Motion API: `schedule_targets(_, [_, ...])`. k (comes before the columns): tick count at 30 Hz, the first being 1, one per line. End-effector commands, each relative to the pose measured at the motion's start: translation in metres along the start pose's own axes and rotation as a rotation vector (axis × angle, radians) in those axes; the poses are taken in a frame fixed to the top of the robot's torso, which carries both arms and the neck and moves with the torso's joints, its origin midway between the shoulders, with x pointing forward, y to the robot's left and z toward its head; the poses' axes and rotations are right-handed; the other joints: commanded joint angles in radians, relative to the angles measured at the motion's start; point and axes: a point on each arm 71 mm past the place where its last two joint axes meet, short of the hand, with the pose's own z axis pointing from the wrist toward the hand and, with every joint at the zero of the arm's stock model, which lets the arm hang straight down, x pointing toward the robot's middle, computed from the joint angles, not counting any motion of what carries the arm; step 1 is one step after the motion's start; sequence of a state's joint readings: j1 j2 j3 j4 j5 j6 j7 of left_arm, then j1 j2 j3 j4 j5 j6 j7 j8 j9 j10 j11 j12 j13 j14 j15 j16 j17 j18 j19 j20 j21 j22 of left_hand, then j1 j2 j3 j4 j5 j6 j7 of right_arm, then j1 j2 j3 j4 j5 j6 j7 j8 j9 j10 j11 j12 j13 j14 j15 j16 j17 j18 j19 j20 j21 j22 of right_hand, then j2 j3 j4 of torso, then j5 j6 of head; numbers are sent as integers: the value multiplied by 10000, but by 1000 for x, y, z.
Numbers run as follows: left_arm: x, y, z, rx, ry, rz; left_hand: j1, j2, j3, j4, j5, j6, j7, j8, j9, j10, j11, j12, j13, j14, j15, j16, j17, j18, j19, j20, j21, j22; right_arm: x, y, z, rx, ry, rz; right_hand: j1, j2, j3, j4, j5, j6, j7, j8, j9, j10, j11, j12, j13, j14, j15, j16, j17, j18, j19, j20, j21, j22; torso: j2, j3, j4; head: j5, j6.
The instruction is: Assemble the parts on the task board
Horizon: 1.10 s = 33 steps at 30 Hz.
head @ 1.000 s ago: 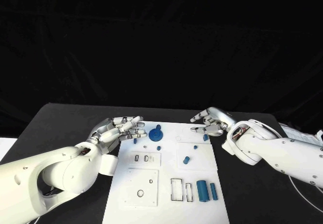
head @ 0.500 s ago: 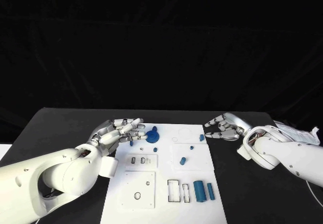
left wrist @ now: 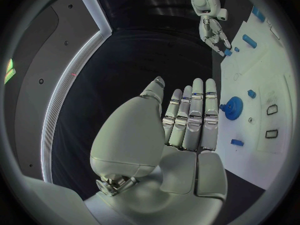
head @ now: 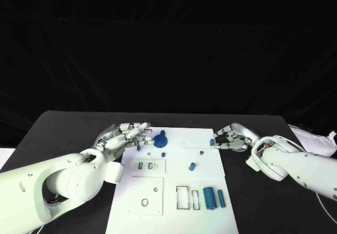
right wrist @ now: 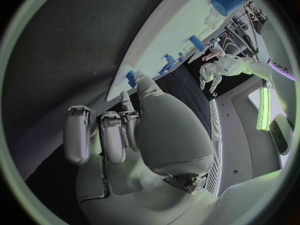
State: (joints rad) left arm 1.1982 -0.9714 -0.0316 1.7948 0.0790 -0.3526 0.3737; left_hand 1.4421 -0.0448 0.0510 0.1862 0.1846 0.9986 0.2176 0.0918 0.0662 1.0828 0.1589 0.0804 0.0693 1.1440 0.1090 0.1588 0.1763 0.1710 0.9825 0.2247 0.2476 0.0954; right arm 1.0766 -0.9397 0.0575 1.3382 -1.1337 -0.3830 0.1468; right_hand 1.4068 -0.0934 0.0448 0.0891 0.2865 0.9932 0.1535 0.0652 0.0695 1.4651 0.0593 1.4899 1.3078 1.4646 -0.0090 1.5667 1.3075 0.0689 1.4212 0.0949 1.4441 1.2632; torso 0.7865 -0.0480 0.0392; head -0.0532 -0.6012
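From the head view, you see the white rectangular task board [head: 172,195] lying in the middle of the black bench [head: 63,131]. Your left robot hand [head: 126,138] sits at the board's left edge near its far end, fingers apart and holding nothing. Just beside its fingertips stands the round blue gear-shaped part [head: 161,142]. Your right robot hand [head: 232,137] is at the board's far right edge, fingers curled in around a small blue peg [head: 211,142]; you cannot tell whether it actually grips the peg. Two blue cylinders [head: 214,198] lie side by side toward the near right of the board, and a short blue stub [head: 192,166] lies near the middle.

In the left wrist view, your left robot hand [left wrist: 187,122] shows its fingers stretched nearly straight and close together, empty, above the bench beside the board [left wrist: 275,150]. The blue gear part [left wrist: 233,107] stands on the board just past the fingertips. Your right robot hand [left wrist: 214,32] appears far across.

In the right wrist view, your right robot hand [right wrist: 119,130] has its fingers bent inward, the thumb reaching the small blue peg [right wrist: 130,78] at the board's edge [right wrist: 156,50].
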Motion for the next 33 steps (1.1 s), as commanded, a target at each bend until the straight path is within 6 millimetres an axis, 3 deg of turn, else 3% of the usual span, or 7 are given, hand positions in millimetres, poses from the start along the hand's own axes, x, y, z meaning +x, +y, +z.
schedule_targets(1, [3,0,0,80,229,-99,22,92,-1,-45,-37,16,16,-56,-7,27,30,-35,-4,55,24,-41,17,124,72,-28,-45,-17,3,2,2,-122,97,-152,50,120,15,-103,-115,-30,-25,7,5,704,37,16,2132,1062,-3,41,2633,-56,-58,9,-51,11,-8,-9,8,15,-30])
schedule_targets(14, [3,0,1,50,227,-99,22,92,-1,-45,-37,16,16,-56,-7,27,30,-35,-4,55,24,-41,17,124,72,-28,-45,-17,9,6,7,-215,174,-103,118,423,165,-274,-609,294,-84,96,55,759,-12,126,2203,1062,-39,41,2633,-70,-11,-11,-14,91,-25,-16,-4,48,-91])
schedule_targets(21, [2,0,1,22,203,-89,42,97,14,-69,-36,20,13,-67,-7,31,28,-46,-4,58,22,-56,25,124,78,-30,-55,-25,11,7,9,-309,221,-89,235,652,415,-448,-1033,784,-226,216,106,795,-130,202,2254,1062,-133,41,2633,-80,21,-85,13,153,-27,-14,0,57,-92])
schedule_targets(33, [2,0,1,-8,174,-79,50,158,52,-78,-60,33,13,-83,-6,42,27,-64,-5,69,20,-77,39,124,92,-32,-69,-37,10,6,9,-328,123,-147,404,1008,974,-805,-1495,1833,-624,535,264,845,-468,309,2327,1062,-413,41,2633,-97,70,-330,50,245,-27,-8,-10,71,-132])
